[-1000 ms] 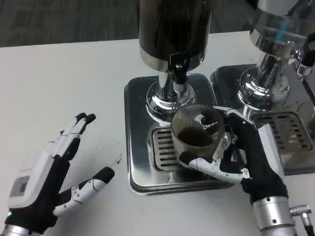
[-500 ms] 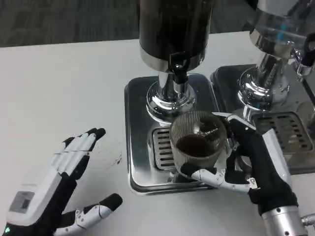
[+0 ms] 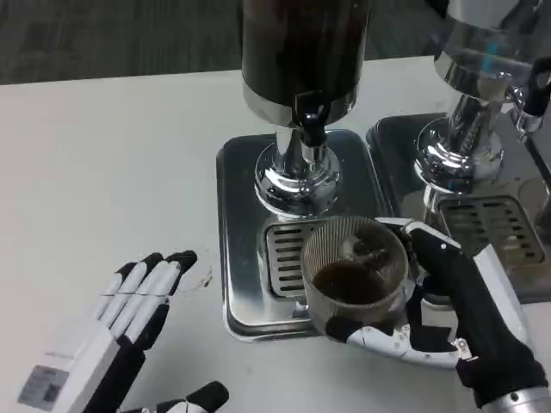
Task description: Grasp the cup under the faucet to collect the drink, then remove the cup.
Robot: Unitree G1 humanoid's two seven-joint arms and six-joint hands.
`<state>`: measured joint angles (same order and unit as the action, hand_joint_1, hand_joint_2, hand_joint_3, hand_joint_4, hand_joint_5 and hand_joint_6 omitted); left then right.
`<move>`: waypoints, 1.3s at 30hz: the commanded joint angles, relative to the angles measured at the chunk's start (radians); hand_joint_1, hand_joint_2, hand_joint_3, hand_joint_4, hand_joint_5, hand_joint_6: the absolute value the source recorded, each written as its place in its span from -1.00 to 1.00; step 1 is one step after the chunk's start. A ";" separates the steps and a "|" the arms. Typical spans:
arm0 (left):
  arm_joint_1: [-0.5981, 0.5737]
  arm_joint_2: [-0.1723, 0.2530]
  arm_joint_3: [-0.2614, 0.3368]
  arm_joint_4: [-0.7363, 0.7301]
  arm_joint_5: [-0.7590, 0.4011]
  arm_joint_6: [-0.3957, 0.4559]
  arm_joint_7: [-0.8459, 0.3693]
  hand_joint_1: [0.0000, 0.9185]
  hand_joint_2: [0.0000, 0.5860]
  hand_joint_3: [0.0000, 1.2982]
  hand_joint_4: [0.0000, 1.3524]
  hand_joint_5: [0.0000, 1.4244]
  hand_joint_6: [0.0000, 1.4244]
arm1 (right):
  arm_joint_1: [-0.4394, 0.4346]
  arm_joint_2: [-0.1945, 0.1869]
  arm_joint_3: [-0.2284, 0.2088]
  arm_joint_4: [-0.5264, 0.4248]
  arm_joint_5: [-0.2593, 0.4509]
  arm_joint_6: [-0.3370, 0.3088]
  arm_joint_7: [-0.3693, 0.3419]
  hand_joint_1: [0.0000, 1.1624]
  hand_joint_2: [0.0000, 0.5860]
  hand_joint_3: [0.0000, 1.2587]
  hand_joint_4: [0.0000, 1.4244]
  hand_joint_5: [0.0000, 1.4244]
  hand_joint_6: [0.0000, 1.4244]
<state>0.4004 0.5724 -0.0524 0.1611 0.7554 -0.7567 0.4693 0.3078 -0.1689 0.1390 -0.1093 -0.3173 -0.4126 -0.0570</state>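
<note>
A ribbed clear cup (image 3: 353, 274) holding dark drink is gripped by my right hand (image 3: 456, 314), whose fingers (image 3: 387, 337) wrap round its front. The cup hangs over the front right of the steel drip tray (image 3: 245, 292), near its grille (image 3: 282, 256). It sits well forward of the black faucet (image 3: 312, 127) on the dark dispenser (image 3: 301, 52). My left hand (image 3: 120, 335) is held open above the white table, left of the tray, holding nothing.
A second dispenser (image 3: 482, 86) with its own steel tray (image 3: 495, 228) stands at the right, close beside my right hand. White table (image 3: 112, 163) stretches to the left and front of the trays.
My right hand has drawn the cup forward and a little right, away from the faucet toward the tray's front edge. My left hand has slid back toward the picture's bottom edge.
</note>
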 commanded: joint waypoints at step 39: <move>0.168 -0.010 0.052 -0.105 -0.012 0.058 -0.002 -1.00 -0.40 -1.00 -1.00 -1.00 -1.00 | 0.107 -0.006 0.003 -0.181 0.061 -0.005 0.112 0.78 -0.55 -0.03 -0.06 0.17 0.73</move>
<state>0.5668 0.5602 -0.0091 0.0490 0.7509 -0.6963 0.4693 0.4193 -0.1850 0.1423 -0.2534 -0.2770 -0.3959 0.0642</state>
